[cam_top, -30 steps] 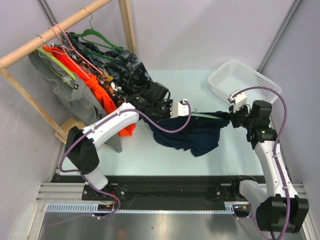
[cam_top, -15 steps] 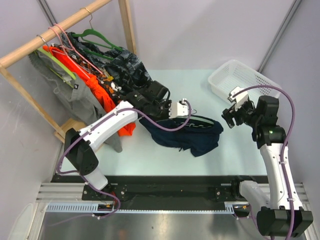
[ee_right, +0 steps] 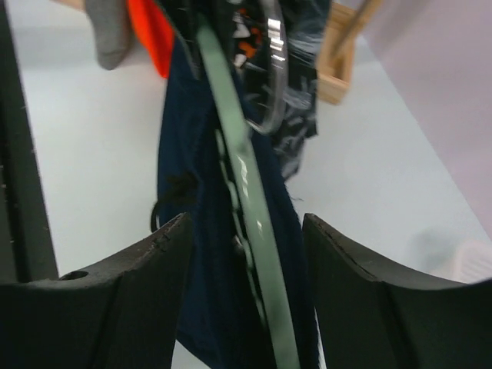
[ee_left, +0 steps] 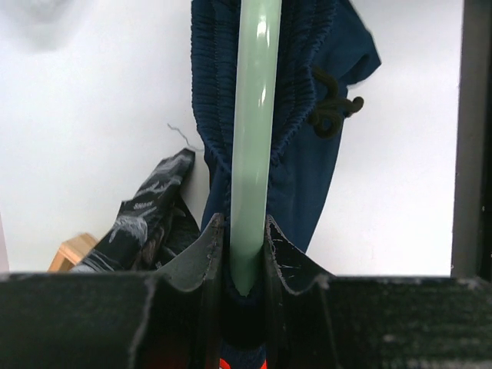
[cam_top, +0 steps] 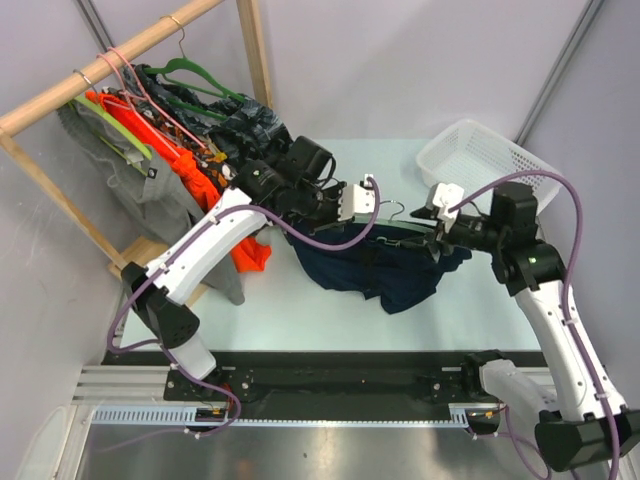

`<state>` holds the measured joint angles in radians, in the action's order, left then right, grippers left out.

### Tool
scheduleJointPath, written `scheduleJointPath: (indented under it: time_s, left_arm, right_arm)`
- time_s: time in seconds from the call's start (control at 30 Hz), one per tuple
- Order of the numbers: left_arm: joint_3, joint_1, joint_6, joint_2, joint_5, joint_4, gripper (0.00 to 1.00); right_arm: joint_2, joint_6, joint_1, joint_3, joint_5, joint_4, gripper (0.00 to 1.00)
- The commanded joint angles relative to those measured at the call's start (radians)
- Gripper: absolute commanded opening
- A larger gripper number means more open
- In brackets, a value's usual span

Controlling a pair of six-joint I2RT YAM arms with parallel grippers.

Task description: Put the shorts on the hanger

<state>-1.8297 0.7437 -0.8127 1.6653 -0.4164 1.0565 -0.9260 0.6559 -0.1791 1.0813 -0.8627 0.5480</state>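
The pale mint-green hanger (ee_left: 254,115) hangs in the air over the table with the dark navy shorts (ee_left: 311,165) draped over it. My left gripper (ee_left: 244,250) is shut on the hanger's near end. From above, the left gripper (cam_top: 367,217) holds the hanger (cam_top: 402,234) level while the shorts (cam_top: 375,270) sag below it. My right gripper (ee_right: 246,254) is open, one finger on each side of the hanger's (ee_right: 247,196) other end and the shorts (ee_right: 184,207), touching neither. It shows from above as the right gripper (cam_top: 440,232).
A white basket (cam_top: 480,160) stands at the back right. At the back left a wooden rail (cam_top: 110,55) carries several hung garments, among them an orange one (cam_top: 200,180) and a dark patterned one (cam_top: 255,130) close behind my left arm.
My right gripper let go of the shorts' edge, opened, drew back, then came in around the hanger's right end. The left arm lifted the hanger and shorts slightly.
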Motion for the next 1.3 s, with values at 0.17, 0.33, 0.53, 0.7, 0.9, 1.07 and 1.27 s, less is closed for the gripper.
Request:
scheduleJointPath:
  time_s: [0.17, 0.33, 0.53, 0.7, 0.9, 1.07, 1.27]
  left_arm:
    - [-0.128, 0.000, -0.002, 0.013, -0.137, 0.026, 0.00]
    - [-0.105, 0.017, -0.020, 0.016, -0.118, 0.033, 0.00]
    - [-0.097, 0.020, -0.026, 0.016, -0.105, 0.019, 0.00]
    - [-0.069, 0.020, -0.042, 0.011, -0.094, 0.016, 0.00]
    - [-0.030, 0.019, -0.013, -0.005, -0.085, -0.022, 0.32]
    - [0.180, -0.030, 0.142, -0.197, -0.142, -0.353, 0.83]
    - [0.432, -0.041, 0.167, -0.447, -0.033, -0.595, 0.92]
  right_arm:
    - [-0.083, -0.013, -0.152, 0.049, 0.091, -0.118, 0.51]
    - [-0.097, -0.084, -0.198, 0.080, 0.103, -0.166, 0.50]
    - [-0.120, -0.094, -0.223, 0.101, 0.106, -0.143, 0.36]
    - [-0.111, -0.107, -0.223, 0.114, 0.106, -0.151, 0.22]
    - [-0.108, -0.192, -0.209, 0.143, 0.114, -0.164, 0.00]
    - [-0.145, -0.323, -0.119, 0.158, 0.090, -0.201, 0.00]
    - [-0.183, -0.475, -0.083, 0.170, 0.137, -0.256, 0.00]
